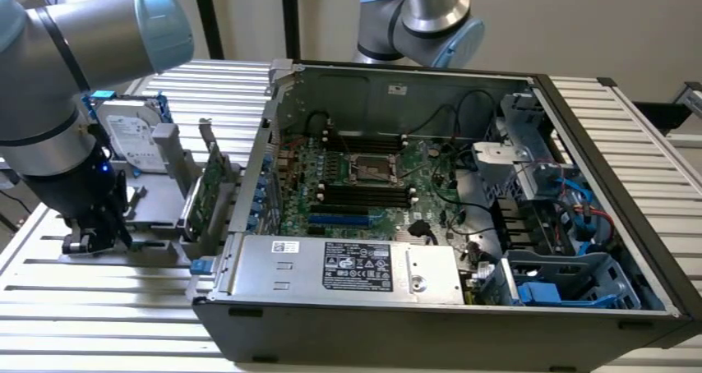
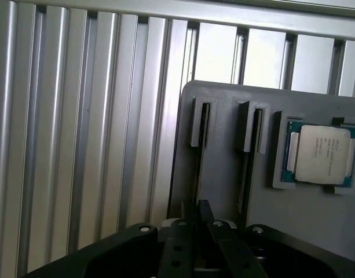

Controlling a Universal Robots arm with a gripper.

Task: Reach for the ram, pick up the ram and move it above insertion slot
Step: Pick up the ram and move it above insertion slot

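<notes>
My gripper [image 1: 94, 237] hangs low over a grey holder [image 1: 154, 217] on the slatted table, at the exterior view's left of the open computer case. In the wrist view the gripper [image 2: 203, 231] sits right over one of the holder's two grooves. The ram [image 2: 199, 165] stands edge-on in that groove as a thin dark strip running out from under the gripper. The neighbouring groove [image 2: 247, 162] holds a similar thin strip. The insertion slot [image 1: 357, 197] is one of several parallel black strips on the motherboard inside the case, well away from the gripper.
A loose processor chip [image 2: 322, 153] lies in the holder's pocket beside the grooves. A silver hard drive [image 1: 137, 135] and a green expansion card [image 1: 209, 192] stand upright between my arm and the case wall [image 1: 258, 168]. The motherboard also has a square processor socket [image 1: 373, 168] and a blue slot [image 1: 340, 221].
</notes>
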